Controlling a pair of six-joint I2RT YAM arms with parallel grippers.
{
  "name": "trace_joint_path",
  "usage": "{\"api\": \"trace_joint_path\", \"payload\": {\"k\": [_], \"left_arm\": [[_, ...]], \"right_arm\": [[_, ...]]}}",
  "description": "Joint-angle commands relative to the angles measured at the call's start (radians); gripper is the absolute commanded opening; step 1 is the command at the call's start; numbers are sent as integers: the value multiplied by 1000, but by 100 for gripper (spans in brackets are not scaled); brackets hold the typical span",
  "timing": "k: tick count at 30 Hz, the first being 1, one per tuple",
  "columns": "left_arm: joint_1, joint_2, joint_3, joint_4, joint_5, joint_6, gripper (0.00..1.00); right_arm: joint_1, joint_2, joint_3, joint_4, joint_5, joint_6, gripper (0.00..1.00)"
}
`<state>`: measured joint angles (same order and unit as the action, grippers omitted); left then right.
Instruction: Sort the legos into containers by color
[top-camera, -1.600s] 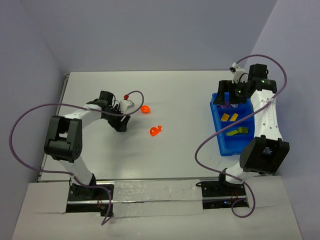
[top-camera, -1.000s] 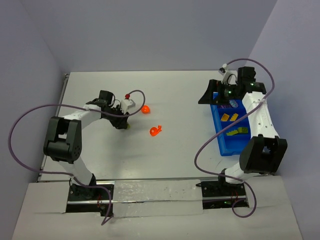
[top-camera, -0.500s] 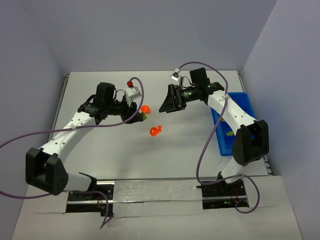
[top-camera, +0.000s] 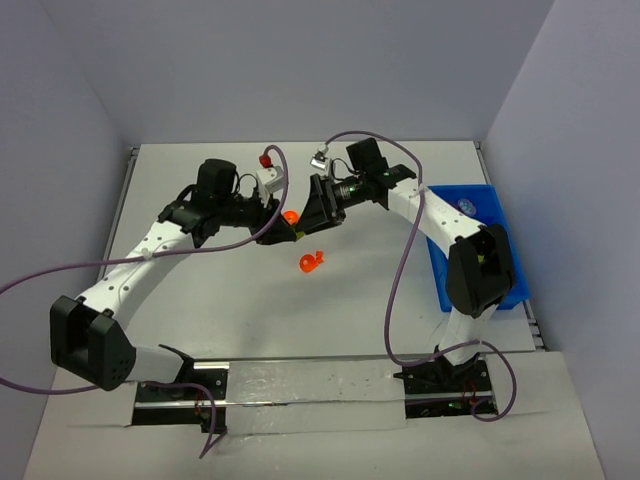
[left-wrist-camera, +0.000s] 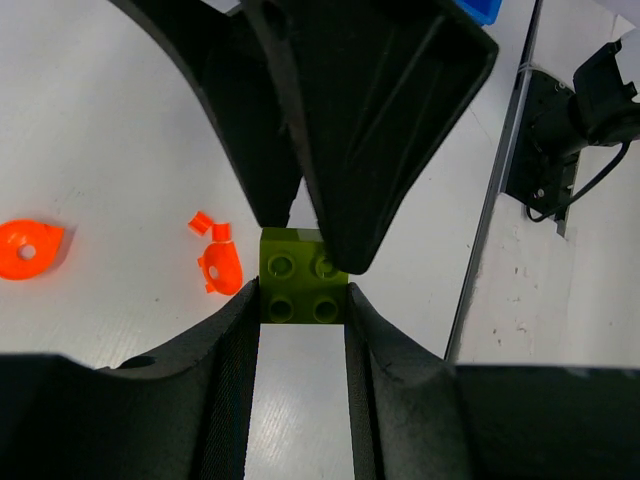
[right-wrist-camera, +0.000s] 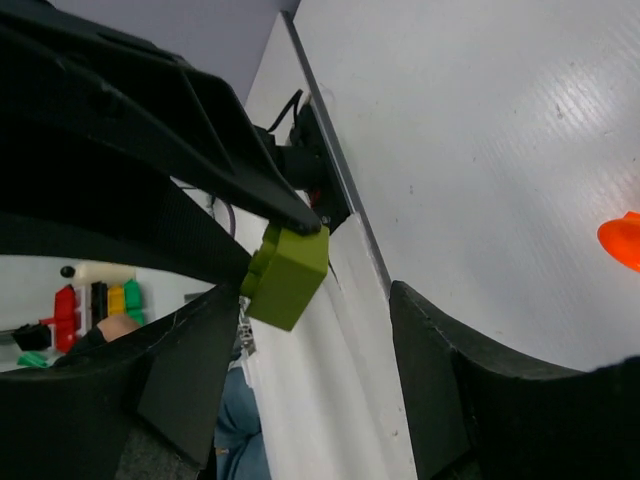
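Left gripper (top-camera: 279, 231) first: fingertips pressed together on a lime-green brick (left-wrist-camera: 303, 290), pinching two opposite sides and holding it raised over the middle of the table (top-camera: 370, 310), studs turned toward the left wrist camera. Meets the right gripper (top-camera: 304, 222) nose to nose, almost tip to tip. Right gripper: jaws spread, nothing clamped, one finger on either side of the brick's far end, the brick sitting closer to one finger than to the other in the right wrist view. Contact between that nearer finger and the plastic: cannot tell. Reads as a mid-air handover, judging from the pose alone. Hinges on one relation: brick straight ahead of the right gripper and already between its fingers, so probably no reach needed, only a squeeze on faces not covered by the left fingertips, then a release on the left. No long axis to speak of, being a two-by-two block and near square, so little to gain from turning the wrist. Blue tray (top-camera: 486, 192) well apart to the right, beside the right arm, making the right arm plainly the nearer carrier. Rounded orange piece (left-wrist-camera: 30, 248) and a second orange piece (left-wrist-camera: 220, 265) lying loose on the table near the meeting point, close to both grippers, neither in the tray
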<state>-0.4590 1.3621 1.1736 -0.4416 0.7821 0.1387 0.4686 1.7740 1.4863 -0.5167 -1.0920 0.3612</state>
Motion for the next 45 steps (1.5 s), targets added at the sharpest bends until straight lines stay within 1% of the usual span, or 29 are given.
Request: {"api": "trace_joint_path", "payload": {"k": [1,4,6,7,8,9,11,17,19,23,25,28,32,33,34,35,36,37,38,39,40,41,42,44,45], "left_arm": [[-28,-4,39,24,-8,-3,0],[-35,1,46,21,-11,-2,0],[-40,4,50,23,-15,-1,0],[-41,5,51,24,-18,-1,0],[-42,5,54,24,-21,-1,0],[-44,6,55,24,-30,-1,0],[-44,6,58,26,-45,-1,0],[-44,11,60,39,-109,-5,0],[-44,13,61,42,-120,-5,0],[-45,20,66,44,-131,2,0],[-47,21,67,44,-136,5,0],[-47,23,67,43,-148,9,0],[-49,23,69,43,-162,16,0],[-49,23,67,44,-162,16,0],[-49,23,69,44,-164,15,0],[-49,23,69,44,-167,15,1],[-49,23,69,46,-170,15,2],[-49,25,70,44,-179,15,9],[-50,26,73,41,-189,15,26],[-51,27,74,36,-197,16,34],[-52,29,79,30,-213,15,46],[-52,32,84,23,-230,15,64],[-51,32,87,14,-245,15,76],[-48,24,87,-4,-273,16,95],[-43,13,84,-17,-277,22,99]], "right_arm": [[4,4,75,32,-32,17,66],[9,12,70,41,-38,25,61],[13,13,60,55,-45,40,52],[16,13,55,59,-47,43,48],[18,12,55,58,-48,41,47],[21,13,54,54,-50,33,42],[24,11,50,43,-56,27,39],[27,-6,9,43,-88,27,39],[29,-5,1,42,-98,29,41],[36,5,-8,44,-129,42,54],[37,8,-17,50,-143,53,57],[38,8,-31,76,-153,79,53],[38,10,-46,92,-160,94,42],[39,12,-49,95,-161,95,38],[39,12,-50,98,-163,97,27],[39,12,-50,99,-163,97,26],[39,13,-50,98,-164,97,15],[39,15,-47,92,-166,93,2],[39,13,-43,87,-164,86,0],[38,11,-41,83,-162,82,0],[35,7,-39,78,-160,77,0],[31,1,-38,75,-158,70,0],[22,-8,-37,63,-149,53,0],[-9,-37,-34,23,-118,5,0],[-37,-58,-34,-8,-92,-31,0]]}}
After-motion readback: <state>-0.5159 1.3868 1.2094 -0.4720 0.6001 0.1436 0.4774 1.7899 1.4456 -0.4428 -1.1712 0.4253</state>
